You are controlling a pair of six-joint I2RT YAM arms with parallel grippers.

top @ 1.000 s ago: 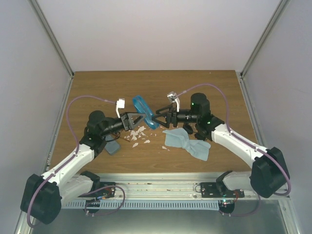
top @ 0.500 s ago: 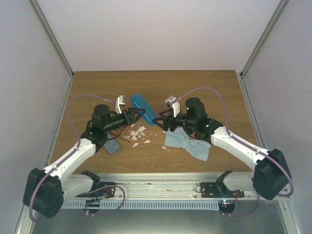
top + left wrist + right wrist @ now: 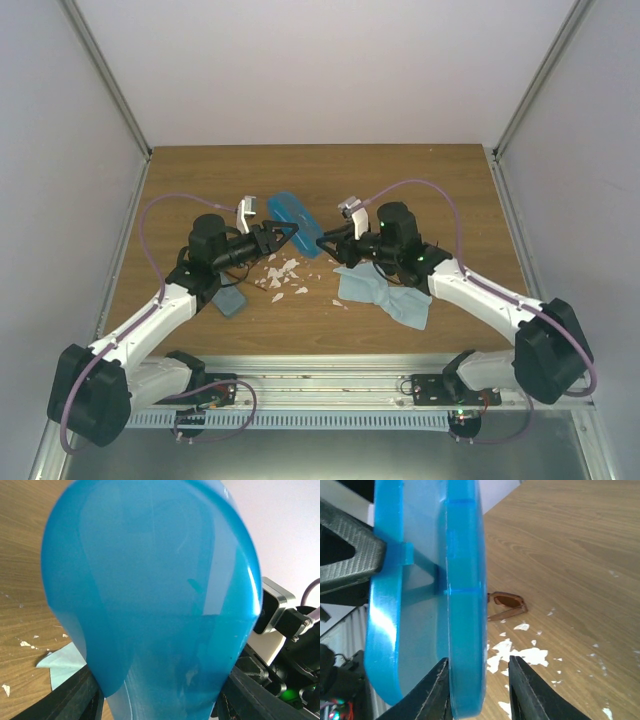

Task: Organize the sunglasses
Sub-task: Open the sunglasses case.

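1. Left end effector (image 3: 288, 232): clenched on the bright blue oval case (image 3: 288, 212). In the left wrist view its fingers (image 3: 75, 700) press both flanks of the case, which fills most of the view.
2. Right end effector (image 3: 322, 240): meets the same case from the opposite side. In the right wrist view its fingers (image 3: 522, 690) straddle one half of the case, seen edge-on. The near finger lies against the shell, and a strip of worktop (image 3: 420, 190) shows betw. the rim and the other finger. Clamped or released: cannot tell.
3. Blue case: raised off the worktop betw. the two end effectors, approx. mid-worktop, standing on edge w/ its seam toward the right wrist camera.
4. Reddish-brown sunglasses (image 3: 506, 604): lying on the worktop past the case, just beside the white scraps (image 3: 283, 272). They are apart from both end effectors and touched by neither. In the top view they are too small to pick out.
5. Light-blue cloth (image 3: 385, 290): crumpled on the worktop under the right forearm.
6. Grey-blue rectangular case (image 3: 231, 302): on the worktop beside the left arm, well apart from the blue case.
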